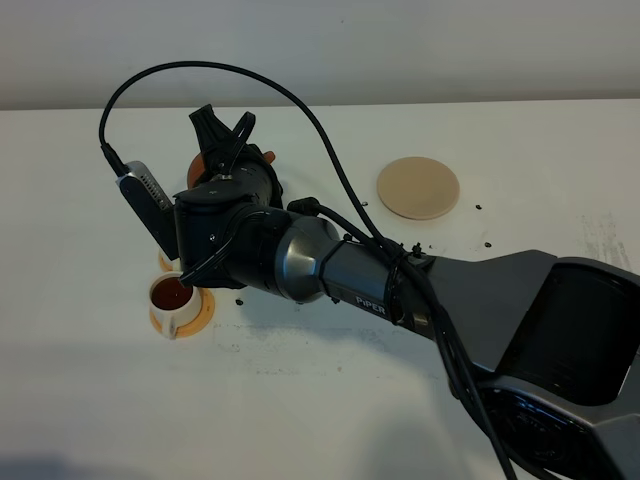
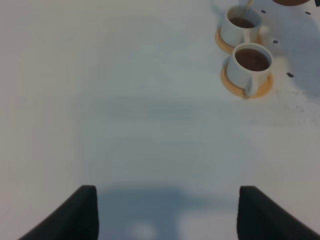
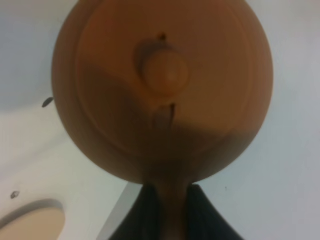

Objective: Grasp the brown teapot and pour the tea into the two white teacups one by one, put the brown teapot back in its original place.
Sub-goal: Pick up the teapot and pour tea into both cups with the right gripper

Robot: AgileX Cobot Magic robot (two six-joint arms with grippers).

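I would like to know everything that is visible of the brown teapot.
The brown teapot is round and reddish-brown, and looks like matte clay. Its lid has a round knob with a small hole beside it. The right gripper is shut on its handle and holds it above the white table, away from the beige coaster. The arm hides most of it in the high view. A thin stream seems to run from it into the nearest white cup.

One brown teapot [image 3: 162,90], two white cups [image 2: 250,67] [image 2: 240,27], two orange saucers [image 2: 265,86] [image 2: 220,40] and one round beige coaster [image 1: 418,187], six items altogether.
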